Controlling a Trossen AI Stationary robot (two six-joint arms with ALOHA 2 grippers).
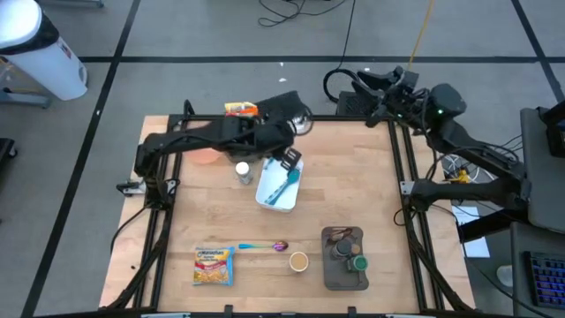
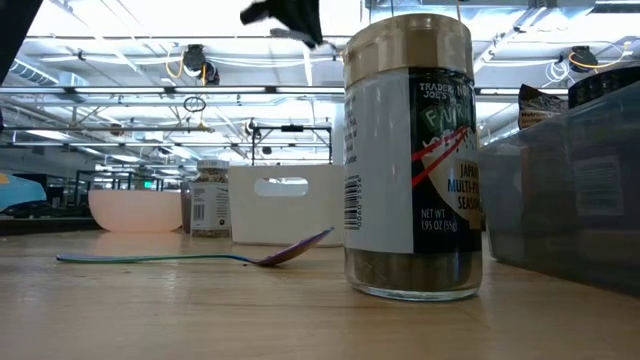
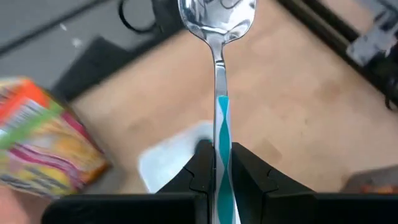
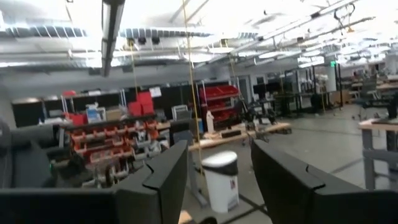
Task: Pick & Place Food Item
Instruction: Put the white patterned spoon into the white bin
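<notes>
the left hand (image 3: 217, 171) is clamped on the teal handle of a spoon (image 3: 217, 56), bowl end held out ahead, up near the far edge of the worktop (image 1: 353, 185) above a white bin (image 1: 281, 184); just beside it sits an orange food packet (image 1: 240, 109); a noodle packet (image 1: 213, 265) lies by the near left corner; the right hand (image 4: 219, 180) waits off the far right corner, fingers apart, empty; i'd judge the spoon is mid-carry, and next needs lowering into the bin before release.
</notes>
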